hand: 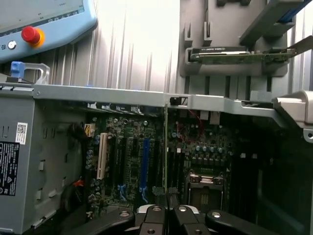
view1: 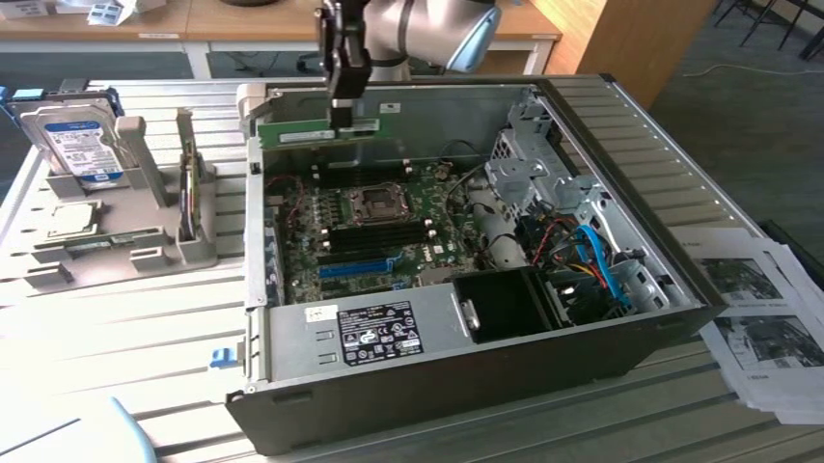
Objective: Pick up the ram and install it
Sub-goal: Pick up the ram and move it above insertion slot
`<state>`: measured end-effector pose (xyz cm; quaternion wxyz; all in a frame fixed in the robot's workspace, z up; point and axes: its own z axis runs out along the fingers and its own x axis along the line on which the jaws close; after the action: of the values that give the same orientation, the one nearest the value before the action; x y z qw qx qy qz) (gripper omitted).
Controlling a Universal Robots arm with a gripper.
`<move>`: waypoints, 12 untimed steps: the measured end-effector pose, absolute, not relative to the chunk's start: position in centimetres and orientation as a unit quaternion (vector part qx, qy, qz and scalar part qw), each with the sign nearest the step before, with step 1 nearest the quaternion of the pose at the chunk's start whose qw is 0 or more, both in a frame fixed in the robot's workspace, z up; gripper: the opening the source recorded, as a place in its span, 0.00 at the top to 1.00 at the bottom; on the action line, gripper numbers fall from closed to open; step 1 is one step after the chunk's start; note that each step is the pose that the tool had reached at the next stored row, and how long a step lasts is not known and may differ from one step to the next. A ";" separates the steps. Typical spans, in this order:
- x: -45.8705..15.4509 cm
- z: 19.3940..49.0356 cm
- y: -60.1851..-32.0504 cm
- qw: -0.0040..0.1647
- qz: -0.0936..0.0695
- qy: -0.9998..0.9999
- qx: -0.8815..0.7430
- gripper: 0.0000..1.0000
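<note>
My gripper [view1: 343, 111] is shut on the ram [view1: 322, 130], a long green circuit-board stick that it holds by its upper edge, level, above the inside of the open computer case [view1: 670, 289]. In the wrist view the ram [hand: 166, 147] appears edge-on as a thin strip running from my gripper [hand: 167, 209] out over the motherboard [hand: 127, 152]. The motherboard [view1: 373, 227] lies below with its black memory slots near the processor socket [view1: 377, 200]. A second, similar stick [view1: 110, 246] rests in the grey rack on the exterior view's left.
The grey rack [view1: 168, 256] also carries a blue-labelled hard drive [view1: 77, 145]. A long blue slot [view1: 354, 268], the power supply [view1: 373, 333] and a drive cage [view1: 535, 159] sit inside the case. Papers [view1: 759, 309] lie on the exterior view's right. A teach pendant [hand: 44, 24] lies in the exterior view's bottom left corner.
</note>
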<state>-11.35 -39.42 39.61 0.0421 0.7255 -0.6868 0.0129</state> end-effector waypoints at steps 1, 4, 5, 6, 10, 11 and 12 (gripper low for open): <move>-11.0 39.6 -39.4 0.042 0.013 -0.687 0.726 0.89; -10.0 39.6 -39.4 0.042 0.013 -0.687 0.726 0.89; -9.6 39.6 -39.4 0.042 0.013 -0.687 0.726 0.89; -9.3 39.6 -39.4 0.042 0.013 -0.687 0.726 0.89; -8.0 39.6 -39.4 0.042 0.013 -0.687 0.726 0.89; -7.6 39.6 -39.4 0.042 0.013 -0.687 0.726 0.89; -7.4 39.6 -39.4 0.042 0.013 -0.687 0.726 0.89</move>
<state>-7.36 -39.42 39.61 0.0421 0.7255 -0.6868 0.0129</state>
